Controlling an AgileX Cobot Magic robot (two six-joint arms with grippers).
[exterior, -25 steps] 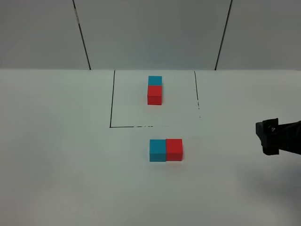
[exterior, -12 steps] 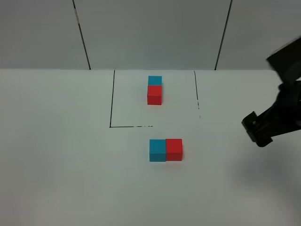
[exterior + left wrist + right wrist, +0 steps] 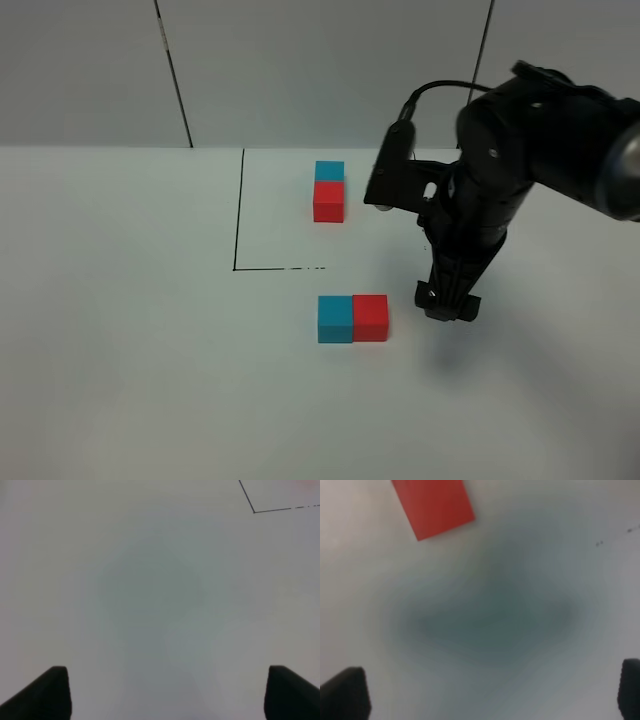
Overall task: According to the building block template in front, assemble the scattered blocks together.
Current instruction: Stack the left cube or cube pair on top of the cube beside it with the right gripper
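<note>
The building block template, a cyan-blue cube [image 3: 329, 170] joined to a red cube [image 3: 329, 201], sits inside the black drawn outline [image 3: 238, 220]. In front of it the scattered blocks stand side by side and touching: blue [image 3: 335, 318] on the left, red [image 3: 371, 317] on the right. My right gripper [image 3: 447, 303] points down at the table just right of the red block, apart from it and open. Its wrist view shows the red block [image 3: 432, 505] off to one side of the empty gripper [image 3: 487, 695]. My left gripper [image 3: 165, 695] is open over bare table and does not show in the high view.
A white tabletop [image 3: 120, 350] spreads around the blocks. A grey panelled wall [image 3: 320, 70] with dark seams rises behind it. A corner of the black outline [image 3: 255, 511] shows in the left wrist view.
The right arm has swung in from the right edge and come down beside the scattered red block. The blocks have not moved.
</note>
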